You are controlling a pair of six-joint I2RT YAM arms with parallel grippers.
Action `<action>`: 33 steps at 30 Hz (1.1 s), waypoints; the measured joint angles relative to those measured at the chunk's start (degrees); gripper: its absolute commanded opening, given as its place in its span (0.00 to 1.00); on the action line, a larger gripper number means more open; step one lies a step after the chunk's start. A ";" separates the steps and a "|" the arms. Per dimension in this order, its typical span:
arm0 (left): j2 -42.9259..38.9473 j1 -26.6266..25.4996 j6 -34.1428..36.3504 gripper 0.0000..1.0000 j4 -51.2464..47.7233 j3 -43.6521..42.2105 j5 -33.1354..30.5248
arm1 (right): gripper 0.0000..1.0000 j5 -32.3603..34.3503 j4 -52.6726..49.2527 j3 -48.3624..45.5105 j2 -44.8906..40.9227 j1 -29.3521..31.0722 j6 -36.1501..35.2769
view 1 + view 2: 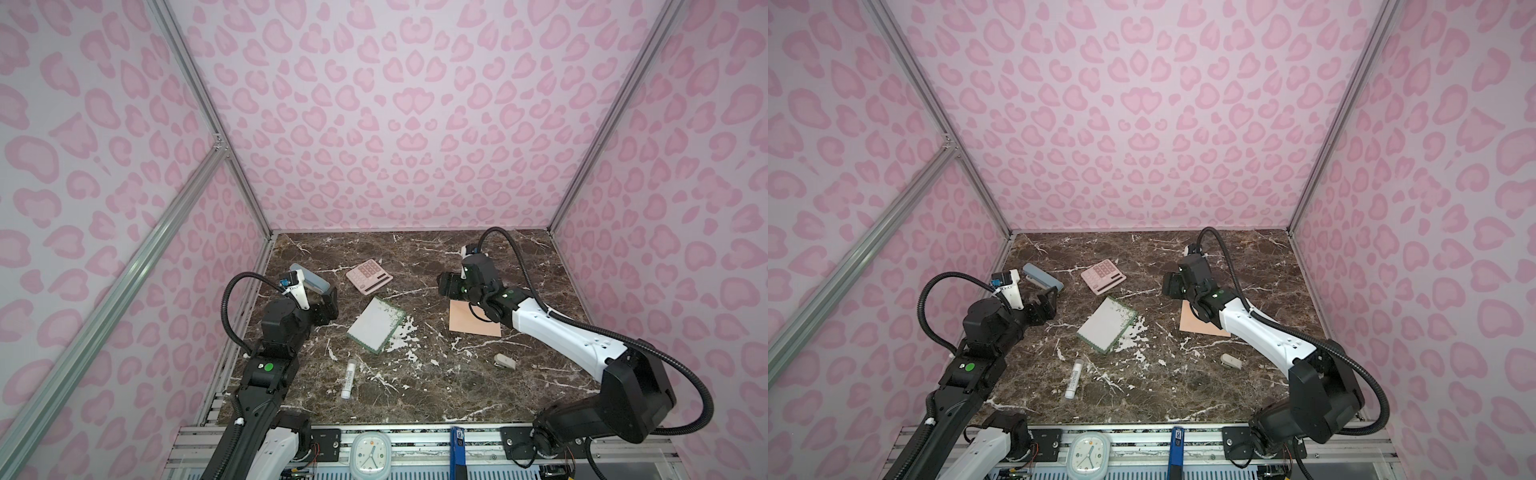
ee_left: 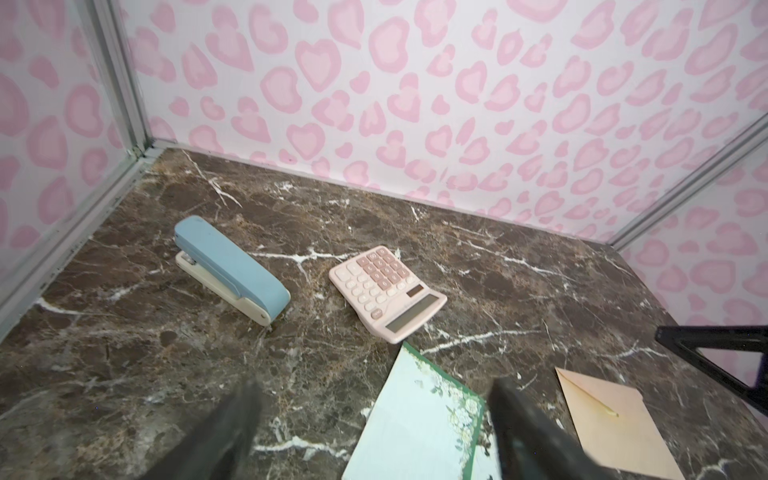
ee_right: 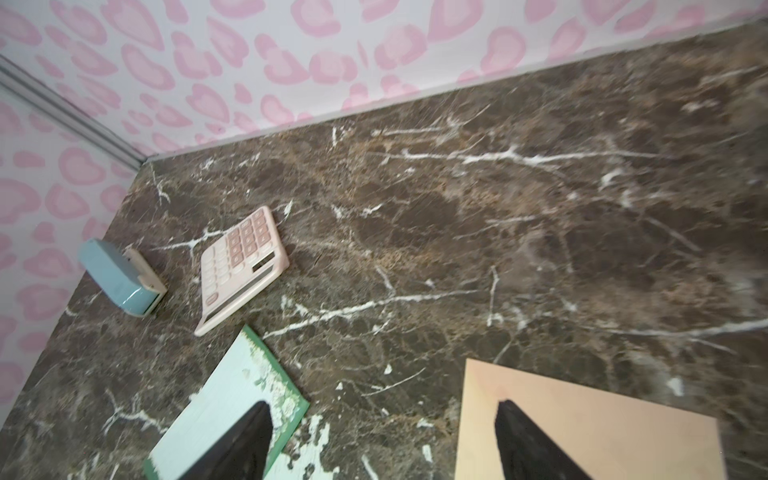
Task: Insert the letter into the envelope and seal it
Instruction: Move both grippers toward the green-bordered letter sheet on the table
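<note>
The letter (image 1: 376, 325) (image 1: 1106, 325), white with a green patterned border, lies flat and skewed mid-table. The peach envelope (image 1: 465, 322) (image 1: 1196, 322) lies flat to its right, partly under my right arm. My left gripper (image 1: 329, 303) (image 1: 1045, 305) hovers open left of the letter, holding nothing. In the left wrist view its jaws (image 2: 376, 388) stand wide, with the letter (image 2: 419, 419) and the envelope (image 2: 611, 424) ahead. My right gripper (image 1: 446, 286) (image 1: 1170, 286) hangs open above the envelope's far edge. The right wrist view shows its jaws (image 3: 382, 407) empty, between letter (image 3: 224, 399) and envelope (image 3: 582, 399).
A pink calculator (image 1: 369, 276) sits just behind the letter. A blue stapler (image 1: 309, 277) lies at the far left by my left wrist. A white glue stick (image 1: 348, 379) lies in front of the letter, a small beige stapler (image 1: 504, 361) at the front right. Patterned walls enclose three sides.
</note>
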 measured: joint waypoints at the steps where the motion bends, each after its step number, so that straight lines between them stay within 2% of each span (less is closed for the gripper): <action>1: 1.05 0.00 0.11 0.98 -0.20 -0.22 0.81 | 0.83 -1.27 0.04 0.55 1.51 0.44 0.61; 6: 6.05 -0.15 -1.05 1.00 -0.87 -2.38 3.15 | 0.81 -7.10 0.55 1.79 8.00 2.12 3.78; 16: 16.63 -1.25 -2.54 0.95 3.39 -6.54 8.52 | 0.75 -14.93 4.50 4.92 18.38 3.34 7.63; 33: 33.68 -4.07 -5.07 0.87 10.16 -4.02 12.04 | 0.66 -20.68 9.68 6.60 25.94 4.35 10.58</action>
